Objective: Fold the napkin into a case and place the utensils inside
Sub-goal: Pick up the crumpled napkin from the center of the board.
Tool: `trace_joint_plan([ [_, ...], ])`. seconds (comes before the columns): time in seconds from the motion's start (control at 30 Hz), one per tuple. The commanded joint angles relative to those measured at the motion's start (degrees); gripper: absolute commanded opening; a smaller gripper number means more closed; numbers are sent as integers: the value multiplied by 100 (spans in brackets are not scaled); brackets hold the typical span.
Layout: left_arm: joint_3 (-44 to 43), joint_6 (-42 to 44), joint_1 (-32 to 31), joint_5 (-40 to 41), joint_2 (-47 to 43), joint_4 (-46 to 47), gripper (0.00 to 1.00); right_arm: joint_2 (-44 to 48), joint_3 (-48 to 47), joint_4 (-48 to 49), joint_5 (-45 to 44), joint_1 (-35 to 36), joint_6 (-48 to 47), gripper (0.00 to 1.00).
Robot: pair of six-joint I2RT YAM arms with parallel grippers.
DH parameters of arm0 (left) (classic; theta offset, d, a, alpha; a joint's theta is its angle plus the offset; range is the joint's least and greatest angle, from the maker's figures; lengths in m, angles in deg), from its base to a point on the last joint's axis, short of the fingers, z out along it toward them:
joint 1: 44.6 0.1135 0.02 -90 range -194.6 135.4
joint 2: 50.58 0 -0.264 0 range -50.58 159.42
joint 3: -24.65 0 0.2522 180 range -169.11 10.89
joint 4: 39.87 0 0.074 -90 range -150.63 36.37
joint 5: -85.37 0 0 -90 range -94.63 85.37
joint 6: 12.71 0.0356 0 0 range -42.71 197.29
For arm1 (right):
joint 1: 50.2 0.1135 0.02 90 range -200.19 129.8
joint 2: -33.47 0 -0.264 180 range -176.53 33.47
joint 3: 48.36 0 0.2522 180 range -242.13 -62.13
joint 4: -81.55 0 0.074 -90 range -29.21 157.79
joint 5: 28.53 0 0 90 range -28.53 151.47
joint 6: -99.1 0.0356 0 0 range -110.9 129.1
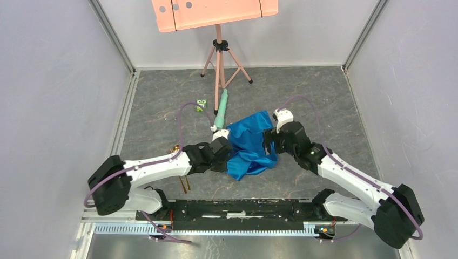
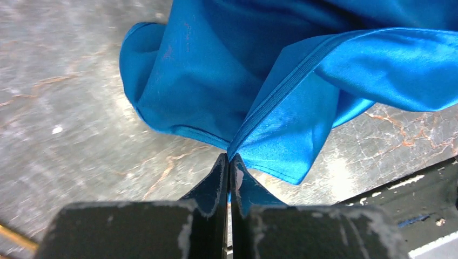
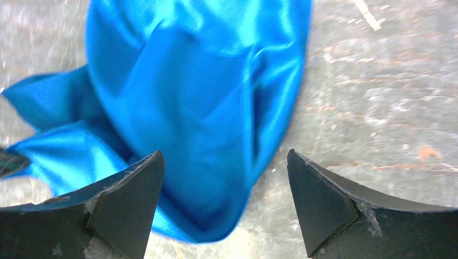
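Observation:
The bright blue napkin [image 1: 249, 143] lies crumpled in the middle of the table. My left gripper [image 1: 226, 154] is at its left edge. In the left wrist view the gripper [image 2: 229, 157] is shut, pinching a hemmed fold of the napkin [image 2: 216, 81]. My right gripper [image 1: 268, 141] is at the cloth's right side. In the right wrist view this gripper [image 3: 224, 162] stands wide open, and the napkin [image 3: 189, 108] lies loose below and between its fingers. The gold utensils [image 1: 184, 183] show only as short ends beside and under my left arm. No case shape is formed.
A pale green tube [image 1: 222, 108] and a small green toy [image 1: 201, 105] lie behind the napkin. A pink tripod [image 1: 219, 59] stands at the back. A black rail [image 1: 243, 208] runs along the near edge. White walls close in the left and right sides.

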State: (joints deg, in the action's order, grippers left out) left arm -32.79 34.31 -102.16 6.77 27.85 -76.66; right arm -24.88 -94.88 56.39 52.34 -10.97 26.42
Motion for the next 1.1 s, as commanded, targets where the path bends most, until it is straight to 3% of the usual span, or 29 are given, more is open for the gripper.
trace_joint_plan([
  [0.0,189,98,-13,732,-596,-585,2,-519,-815,-382,-195,-565,195,89],
  [0.13,429,193,-12,155,-676,-392,2,-1281,-1201,-455,545,-847,188,73],
  [0.3,699,97,-18,-249,-693,-72,2,-2020,-1300,-83,1191,-763,334,66],
  [0.53,778,153,-18,-256,-929,-69,2,-2588,-1270,446,385,-373,360,66],
  [0.63,772,190,-17,-220,-1009,-87,2,-2842,-1312,735,551,-359,512,53],
  [0.77,604,219,-18,71,-1153,-320,2,-2996,-1348,930,546,-339,693,32],
  [0.87,300,280,-19,625,-1380,-775,2,-2719,-1418,726,168,-397,643,2],
  [1.07,-863,1031,6,2031,-1823,-1377,2,-1301,-1757,-2,-343,-1363,462,0],
])
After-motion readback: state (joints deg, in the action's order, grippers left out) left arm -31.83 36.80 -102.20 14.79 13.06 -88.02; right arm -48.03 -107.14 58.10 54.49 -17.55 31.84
